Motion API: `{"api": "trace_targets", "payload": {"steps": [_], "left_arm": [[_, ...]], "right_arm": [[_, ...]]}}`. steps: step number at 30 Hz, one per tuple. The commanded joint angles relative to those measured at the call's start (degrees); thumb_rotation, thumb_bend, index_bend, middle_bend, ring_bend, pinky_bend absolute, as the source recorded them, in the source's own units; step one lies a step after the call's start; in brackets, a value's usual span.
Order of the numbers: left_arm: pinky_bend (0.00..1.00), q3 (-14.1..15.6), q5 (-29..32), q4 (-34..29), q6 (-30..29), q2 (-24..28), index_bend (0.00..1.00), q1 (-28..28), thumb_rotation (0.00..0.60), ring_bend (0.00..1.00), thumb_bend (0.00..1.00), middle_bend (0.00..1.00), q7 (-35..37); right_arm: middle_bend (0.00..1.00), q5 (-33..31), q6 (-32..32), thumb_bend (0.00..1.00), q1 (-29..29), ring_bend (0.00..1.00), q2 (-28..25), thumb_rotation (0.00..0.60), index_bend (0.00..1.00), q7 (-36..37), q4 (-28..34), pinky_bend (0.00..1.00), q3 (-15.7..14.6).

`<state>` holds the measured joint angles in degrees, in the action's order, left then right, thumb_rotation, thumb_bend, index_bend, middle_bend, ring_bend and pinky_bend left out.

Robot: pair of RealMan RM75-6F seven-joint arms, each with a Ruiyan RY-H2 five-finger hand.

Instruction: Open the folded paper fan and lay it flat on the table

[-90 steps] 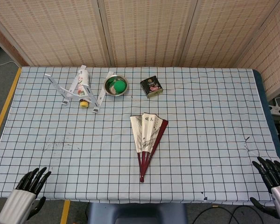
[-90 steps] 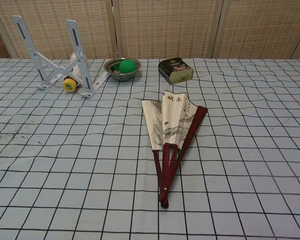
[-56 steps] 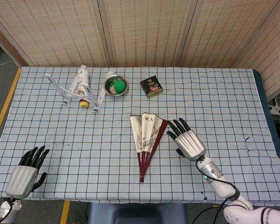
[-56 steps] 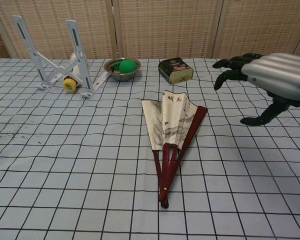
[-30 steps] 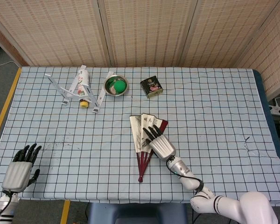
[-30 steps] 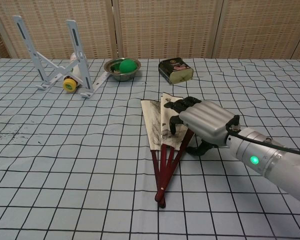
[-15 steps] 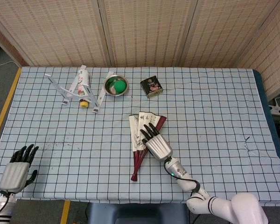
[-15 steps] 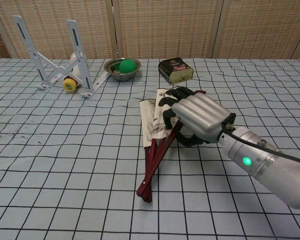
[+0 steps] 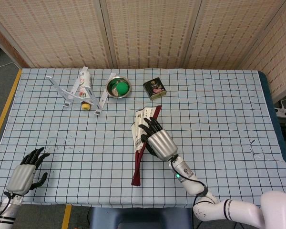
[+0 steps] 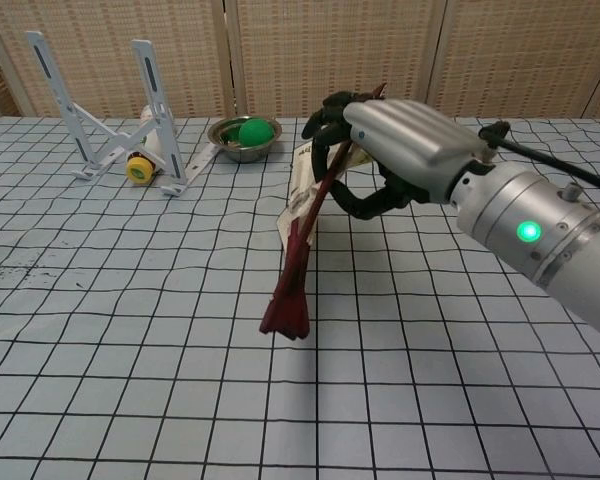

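Observation:
The paper fan [image 9: 142, 129] [image 10: 302, 215] has dark red ribs and a cream painted leaf, and is nearly folded together. My right hand [image 9: 158, 140] [image 10: 400, 140] grips it around the upper ribs and holds it clear of the table. Its pivot end [image 10: 286, 315] hangs down and toward the left, above the checked cloth. In the head view my left hand [image 9: 26, 172] hovers above the near left corner of the table, its fingers spread and nothing in it. The chest view does not show the left hand.
At the back stand a white folding stand [image 9: 76, 90] with a bottle [image 9: 86, 88] lying on it, a steel bowl [image 9: 118, 88] holding a green ball, and a dark tin [image 9: 154, 88]. Woven screens close off the far side.
My right hand reached in from the right edge, closed on the half-open fan and lifted it off the table; the fan folded narrower and tilted. The left hand shifted only slightly.

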<state>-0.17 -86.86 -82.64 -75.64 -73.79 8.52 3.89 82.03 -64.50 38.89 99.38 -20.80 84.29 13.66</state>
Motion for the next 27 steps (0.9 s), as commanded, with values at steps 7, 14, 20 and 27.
{"api": "trace_targets", "payload": {"steps": [7, 14, 20, 27], "left_arm": [[0.07, -0.7, -3.3, 4.7, -1.4, -10.2, 0.28, 2.5, 0.600, 0.00, 0.44, 0.00, 23.1], [0.05, -7.2, 2.9, 4.9, 0.2, -18.4, 0.19, 5.8, 0.600, 0.00, 0.43, 0.00, 19.6], [0.05, -9.9, 7.2, 2.2, 1.7, -22.0, 0.21, 7.3, 0.600, 0.00, 0.44, 0.00, 17.5], [0.05, -7.1, 5.5, -3.5, 2.1, -19.8, 0.17, 7.0, 0.599, 0.00, 0.43, 0.00, 15.6]], "right_arm": [[0.17, -24.4, 6.3, 0.75, 5.9, 0.00, -3.9, 0.600, 0.71, -5.6, 15.1, 0.06, 12.8], [0.17, -31.4, 3.3, 0.75, 10.1, 0.00, -0.2, 0.600, 0.71, -6.7, 16.6, 0.06, 15.3], [0.17, -34.2, 1.1, 0.75, 13.6, 0.00, 2.4, 0.600, 0.71, -7.3, 15.7, 0.06, 16.3], [0.17, -35.8, 0.4, 0.75, 15.8, 0.00, 3.6, 0.600, 0.71, -7.4, 13.8, 0.06, 17.2]]}}
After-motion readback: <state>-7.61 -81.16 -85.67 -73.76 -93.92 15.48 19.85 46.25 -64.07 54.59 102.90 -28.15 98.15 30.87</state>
